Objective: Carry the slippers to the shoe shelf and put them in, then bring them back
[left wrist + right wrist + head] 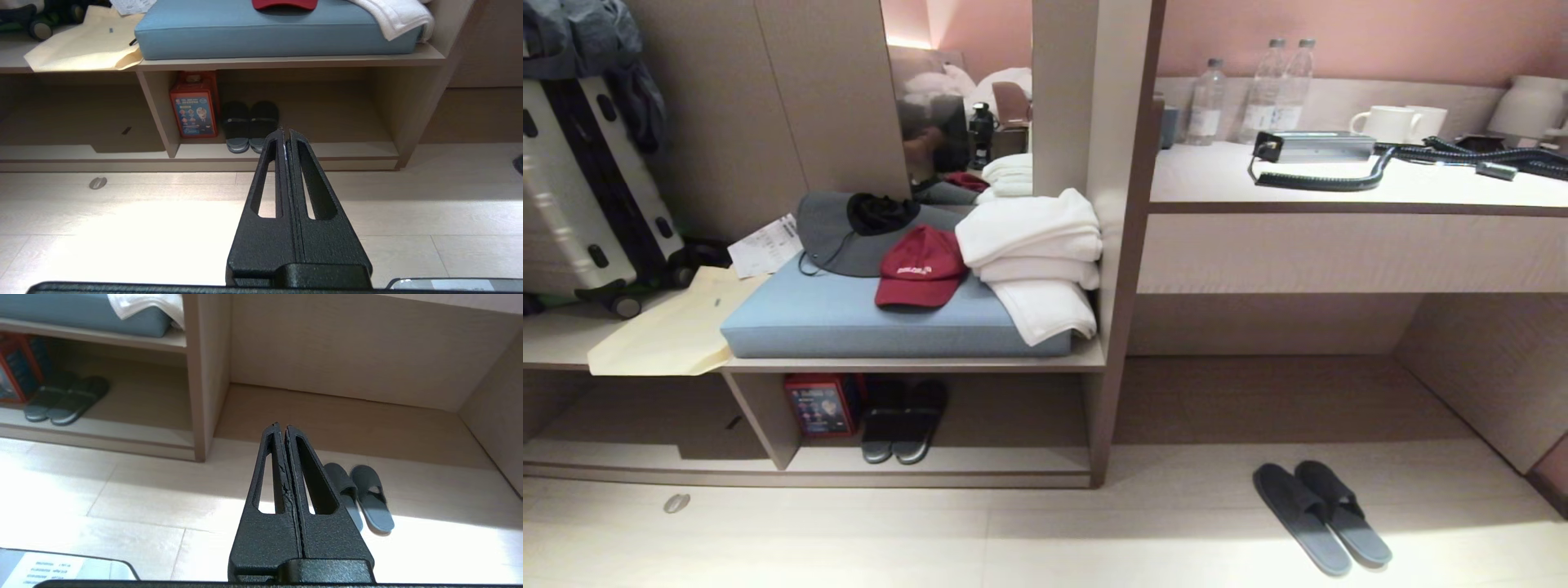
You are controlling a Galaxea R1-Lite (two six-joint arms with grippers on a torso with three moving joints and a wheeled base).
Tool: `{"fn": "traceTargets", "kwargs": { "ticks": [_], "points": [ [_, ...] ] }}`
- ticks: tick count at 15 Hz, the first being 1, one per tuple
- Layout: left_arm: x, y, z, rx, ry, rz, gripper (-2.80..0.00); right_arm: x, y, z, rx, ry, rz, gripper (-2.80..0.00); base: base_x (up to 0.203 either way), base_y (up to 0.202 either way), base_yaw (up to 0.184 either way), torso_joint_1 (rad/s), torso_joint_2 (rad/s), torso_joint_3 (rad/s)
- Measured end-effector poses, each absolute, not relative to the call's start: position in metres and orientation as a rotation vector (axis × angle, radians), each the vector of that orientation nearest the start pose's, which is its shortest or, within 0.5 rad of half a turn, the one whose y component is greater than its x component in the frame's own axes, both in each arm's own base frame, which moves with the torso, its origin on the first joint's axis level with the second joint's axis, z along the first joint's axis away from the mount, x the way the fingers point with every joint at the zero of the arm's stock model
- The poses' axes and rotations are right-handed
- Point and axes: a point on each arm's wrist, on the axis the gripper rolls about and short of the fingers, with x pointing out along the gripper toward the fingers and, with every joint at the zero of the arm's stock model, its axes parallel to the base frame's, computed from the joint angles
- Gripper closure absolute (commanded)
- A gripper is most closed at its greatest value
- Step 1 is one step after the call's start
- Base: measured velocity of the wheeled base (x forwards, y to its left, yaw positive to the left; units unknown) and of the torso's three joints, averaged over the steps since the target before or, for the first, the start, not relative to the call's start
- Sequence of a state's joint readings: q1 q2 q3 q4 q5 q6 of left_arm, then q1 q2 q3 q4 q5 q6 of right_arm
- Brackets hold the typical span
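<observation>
The slippers (1331, 494), a flat slate-grey pair, lie side by side on the pale floor in front of the open space under the desk; the right wrist view shows the slippers (372, 504) just beyond my right gripper (281, 425), which is shut and empty above the floor. The shoe shelf (1013, 461) is the low beige cubby under the cushioned bench, left of the slippers. My left gripper (284, 130) is shut and empty, pointing at the shoe shelf (347, 150). Neither arm shows in the head view.
A darker slipper pair (904, 420) and a red box (821, 404) stand inside the cubby. Above are a blue cushion (849, 318), a red cap (920, 265) and white towels (1033, 245). An upright panel (1107, 392) separates shelf from desk recess. A small floor stud (676, 502) sits left.
</observation>
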State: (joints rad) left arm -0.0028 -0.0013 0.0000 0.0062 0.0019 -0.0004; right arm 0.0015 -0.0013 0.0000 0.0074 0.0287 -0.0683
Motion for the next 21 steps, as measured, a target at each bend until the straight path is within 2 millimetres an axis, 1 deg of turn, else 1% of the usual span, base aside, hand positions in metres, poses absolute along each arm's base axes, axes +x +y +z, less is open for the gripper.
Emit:
{"fn": "traceTargets", "kwargs": {
  "ticks": [21],
  "points": [
    [-0.0229, 0.0001, 0.0750, -0.007, 0.003, 0.000, 0.00, -0.0229, 0.0006, 0.0747, -0.068, 0.005, 0.030, 0.00, -0.194, 0.000, 0.001, 0.002, 0.00, 0.003]
  ]
}}
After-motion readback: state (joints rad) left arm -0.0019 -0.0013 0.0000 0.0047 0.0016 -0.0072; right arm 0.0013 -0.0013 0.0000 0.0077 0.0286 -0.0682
